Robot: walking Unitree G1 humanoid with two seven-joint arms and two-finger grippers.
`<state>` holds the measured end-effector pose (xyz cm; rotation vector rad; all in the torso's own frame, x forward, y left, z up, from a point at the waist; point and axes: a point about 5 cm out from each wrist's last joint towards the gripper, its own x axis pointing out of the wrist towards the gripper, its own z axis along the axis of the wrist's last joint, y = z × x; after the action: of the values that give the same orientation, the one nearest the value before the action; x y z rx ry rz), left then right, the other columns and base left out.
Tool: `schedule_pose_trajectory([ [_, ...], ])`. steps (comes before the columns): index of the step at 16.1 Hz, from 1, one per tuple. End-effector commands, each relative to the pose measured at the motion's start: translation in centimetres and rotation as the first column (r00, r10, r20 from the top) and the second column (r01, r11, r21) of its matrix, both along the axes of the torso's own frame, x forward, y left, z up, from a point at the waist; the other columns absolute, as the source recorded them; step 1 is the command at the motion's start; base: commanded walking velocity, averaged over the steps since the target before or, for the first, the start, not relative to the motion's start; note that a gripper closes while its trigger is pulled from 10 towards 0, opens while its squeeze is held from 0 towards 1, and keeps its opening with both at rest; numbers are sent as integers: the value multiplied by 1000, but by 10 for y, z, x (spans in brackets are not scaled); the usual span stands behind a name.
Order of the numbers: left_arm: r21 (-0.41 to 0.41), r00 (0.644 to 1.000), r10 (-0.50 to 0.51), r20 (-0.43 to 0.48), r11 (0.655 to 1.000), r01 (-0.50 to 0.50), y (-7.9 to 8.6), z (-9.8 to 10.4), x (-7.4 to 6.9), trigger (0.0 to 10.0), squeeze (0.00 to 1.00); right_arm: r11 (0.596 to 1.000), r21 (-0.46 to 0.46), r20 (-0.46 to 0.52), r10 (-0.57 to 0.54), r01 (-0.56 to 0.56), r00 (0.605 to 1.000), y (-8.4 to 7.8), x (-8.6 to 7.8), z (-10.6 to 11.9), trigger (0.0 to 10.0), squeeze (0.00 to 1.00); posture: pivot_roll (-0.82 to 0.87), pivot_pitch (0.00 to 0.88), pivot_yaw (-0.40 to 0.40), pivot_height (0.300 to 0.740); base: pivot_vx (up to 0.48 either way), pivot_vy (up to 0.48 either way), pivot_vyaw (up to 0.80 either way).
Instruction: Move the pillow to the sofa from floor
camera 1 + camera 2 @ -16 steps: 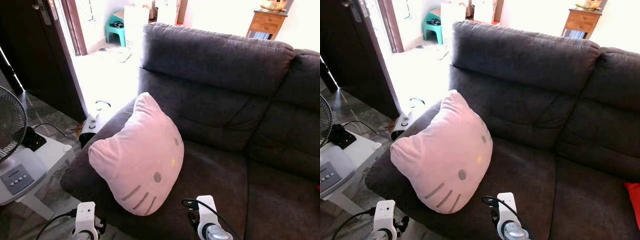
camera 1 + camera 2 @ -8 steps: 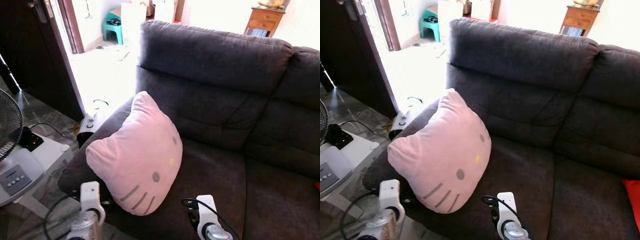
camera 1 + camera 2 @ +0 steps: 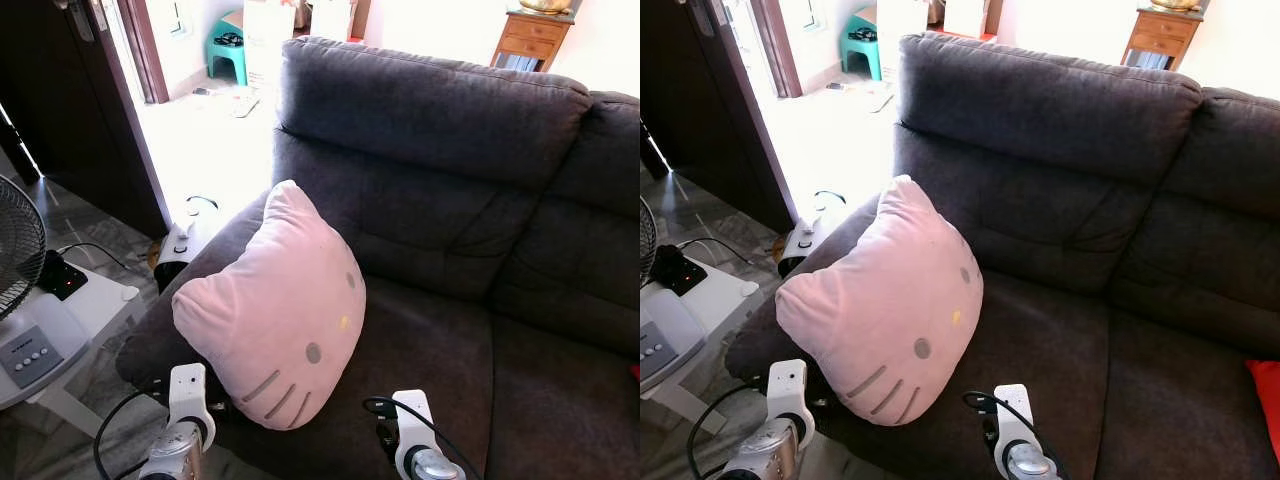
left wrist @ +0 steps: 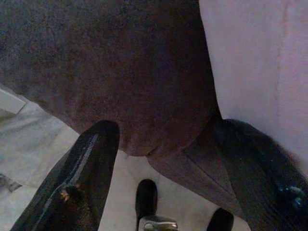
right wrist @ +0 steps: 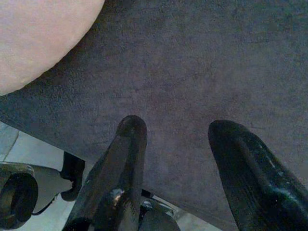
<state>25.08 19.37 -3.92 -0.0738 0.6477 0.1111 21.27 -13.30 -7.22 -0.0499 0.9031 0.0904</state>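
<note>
Pillow [image 3: 283, 313], pink with a cat face, stands tilted on the left end of the sofa [image 3: 450, 230] seat, its top corner leaning against the dark grey backrest and its lower edge near the seat's front edge. No claw touches it.

In the left wrist view the left gripper [image 4: 166, 132] is spread wide, holding nothing; its fingers [image 4: 94, 154] frame the rounded front corner of the seat, with the pillow's pink edge just beside one finger and pale floor below. In the head views the left wrist sits low by that front corner, just under the pillow's lower left edge.

The right gripper [image 5: 178, 127] is also open and empty, its fingers [image 5: 127, 144] hanging over the seat cushion close to the front edge, the pillow's bottom edge near but apart from them. The right wrist shows at the bottom of the head views, to the right of the pillow.

Left of the sofa stand a fan [image 3: 18, 245] and a white table [image 3: 60, 330] with a black power strip [image 3: 60, 277] on it. A small white appliance [image 3: 180, 245] sits on the floor by the sofa arm. Behind, a teal stool [image 3: 228, 45] and a wooden cabinet [image 3: 527, 38] stand in bright light. A red object [image 3: 1265, 395] lies at the seat's far right.
</note>
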Motion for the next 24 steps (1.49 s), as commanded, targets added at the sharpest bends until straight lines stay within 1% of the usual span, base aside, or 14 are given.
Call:
schedule_pose_trajectory([
  [1,15,999,-40,-20,999,40,-3,-1,1,10000,0,1000,-4,2,3,-3,1000,-1,2,1,10000,0,196,90,-91,740,0,0,0],
  [5,18,998,-52,-32,998,52,-5,-3,-1,10000,0,1000,-7,-1,2,-2,1000,-1,2,1,10000,0,193,90,-87,740,0,0,0],
  [7,22,998,-56,-35,998,57,-6,-3,-2,10000,0,1000,-8,-2,1,-1,1000,-1,2,1,10000,0,193,90,-87,740,0,240,0],
  [13,23,997,-56,-48,998,57,-5,-5,-4,10000,0,1000,-12,-6,10,-10,1000,-1,1,0,10000,0,196,73,-83,740,0,0,0],
  [17,25,996,-64,-65,998,66,-7,-8,-8,10000,0,1000,-11,-10,8,-8,1000,-1,0,0,10000,0,196,70,-81,740,0,277,0],
  [24,26,996,-67,-66,997,68,-6,-8,-8,10000,0,1000,-10,-7,3,-3,1000,-1,1,0,10000,0,197,78,-84,740,0,294,0],
])
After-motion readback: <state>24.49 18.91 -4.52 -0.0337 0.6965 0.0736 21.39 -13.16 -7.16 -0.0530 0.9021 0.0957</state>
